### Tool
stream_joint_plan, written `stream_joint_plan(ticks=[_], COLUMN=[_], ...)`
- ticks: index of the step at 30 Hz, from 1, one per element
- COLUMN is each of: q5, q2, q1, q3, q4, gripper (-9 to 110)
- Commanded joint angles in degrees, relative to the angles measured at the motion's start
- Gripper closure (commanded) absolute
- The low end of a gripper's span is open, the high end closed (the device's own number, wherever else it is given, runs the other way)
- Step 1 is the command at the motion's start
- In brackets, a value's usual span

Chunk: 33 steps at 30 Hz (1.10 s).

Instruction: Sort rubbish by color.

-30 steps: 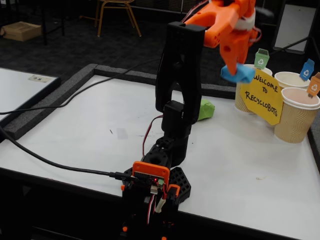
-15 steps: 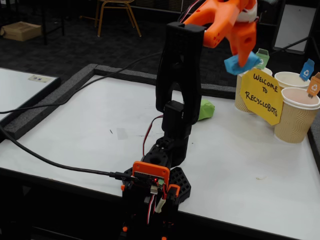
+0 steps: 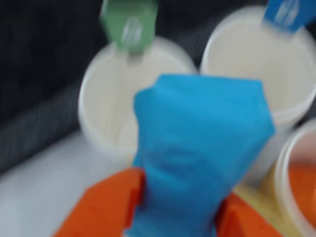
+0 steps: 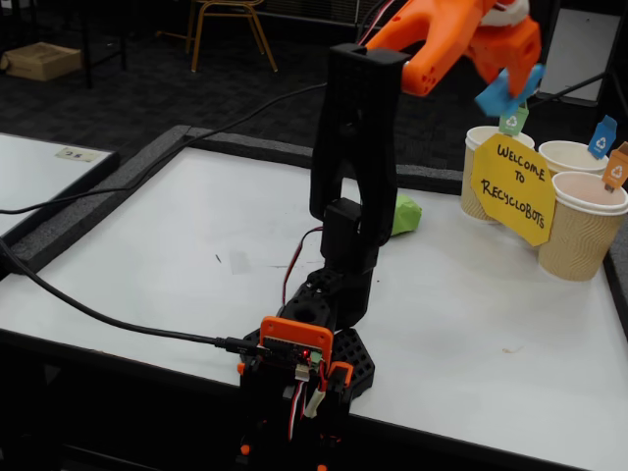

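Observation:
A bright blue paper wad (image 4: 500, 95) hangs high in the air, and my orange gripper (image 4: 507, 88) is shut on it just above and in front of the green-tagged cup (image 4: 483, 145). In the blurred wrist view the blue wad (image 3: 197, 148) fills the centre between my orange fingers (image 3: 106, 205), with the gripper (image 3: 180, 207) closed around it. A lime green wad (image 4: 405, 214) lies on the white table behind the arm's black column. Something orange (image 3: 302, 190) shows inside the cup at the right edge of the wrist view.
Three ribbed beige cups stand at the table's right: green-tagged (image 3: 133, 98), blue-tagged (image 4: 571, 155) and orange-tagged (image 4: 584, 228). A yellow sign (image 4: 513, 186) leans on them. The arm's base (image 4: 304, 353) and cables sit at the front edge.
My gripper has lifted the blue wad up and to the right, from left of the sign to above the green-tagged cup. The green wad has not moved.

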Motion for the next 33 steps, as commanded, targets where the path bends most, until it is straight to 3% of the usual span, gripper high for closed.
stream_joint_plan(ticks=[1,9,21,33], q5=[-1.93,-4.66,-4.75,-4.83], q2=[9.32,1.93,-12.22,-14.41], q1=[3.78,6.94,7.65,8.96], q3=[-3.52,-3.43,-8.53,-7.56], q4=[-11.07,-24.08,-30.85,-35.77], gripper=[101,101,101,98])
